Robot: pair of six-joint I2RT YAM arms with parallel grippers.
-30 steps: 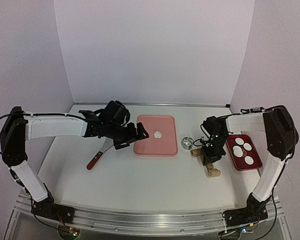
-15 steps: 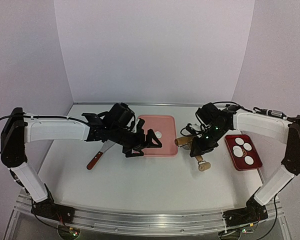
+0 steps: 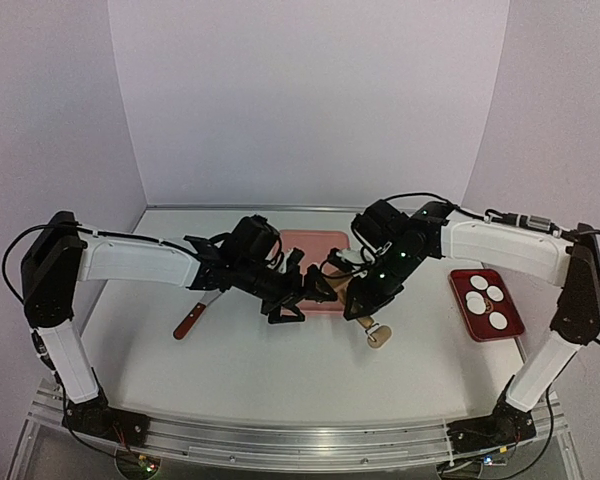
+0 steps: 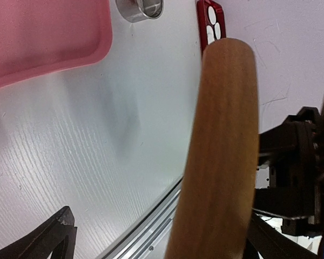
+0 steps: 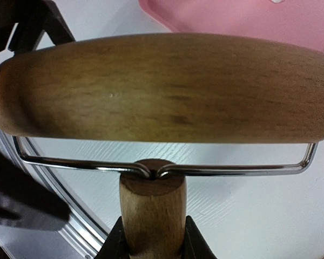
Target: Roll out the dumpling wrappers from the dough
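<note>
- While I've got the top view up: both arms meet over the near edge of the pink board point(image 3: 315, 240), so it's cramped there. The table point(image 3: 280, 380) in front is open. The wrappers point(image 3: 498, 320) lie on the red tray point(image 3: 511, 331) far right, close together. Can't see the dough from here.
- And the jaws?
- Left wrist: left gripper point(image 4: 162, 240) is spread wide, the roller point(image 4: 221, 151) barrel between its fingers, long axis top to bottom. Contact, can't tell. Right wrist: right gripper point(image 5: 153, 243) is pinched narrow on the roller's handle. The barrel lies crosswise, left to right, just short of the board's edge.
</note>
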